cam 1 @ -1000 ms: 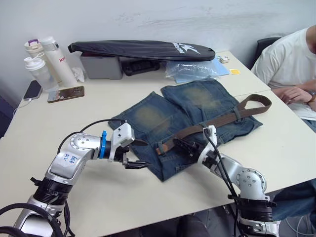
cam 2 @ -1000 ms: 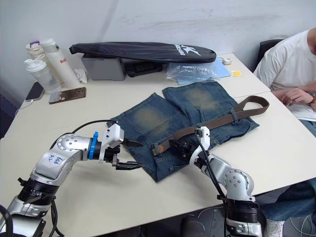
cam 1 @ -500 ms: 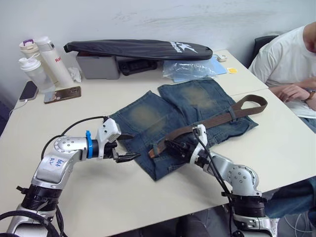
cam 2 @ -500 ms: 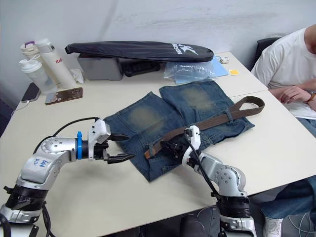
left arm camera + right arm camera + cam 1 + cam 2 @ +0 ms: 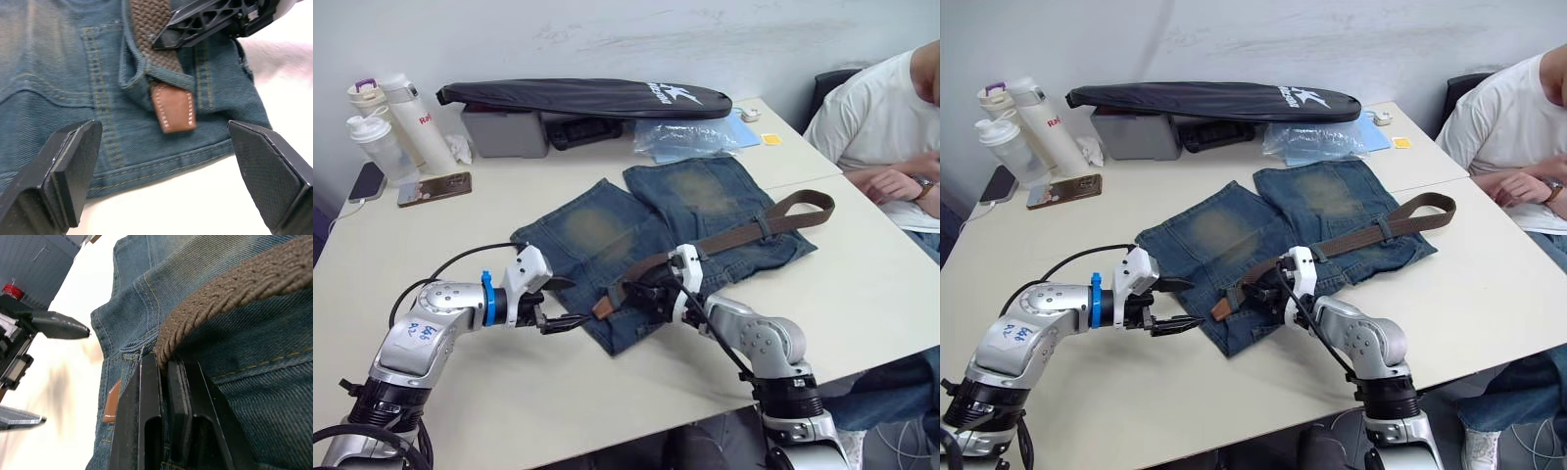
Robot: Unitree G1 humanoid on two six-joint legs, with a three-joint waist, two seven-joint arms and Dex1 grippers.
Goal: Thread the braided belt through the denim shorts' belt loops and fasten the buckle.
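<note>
Denim shorts lie flat on table, blue with yellow worn patches on both legs. Braided belt lies across waistband, dark brown. Its reddish-brown tip pokes out of belt loop near shorts' edge. Right gripper fingers pinched tight on belt just behind that loop. Left gripper fingers wide apart, holding nothing, just beside shorts' edge, facing tip.
</note>
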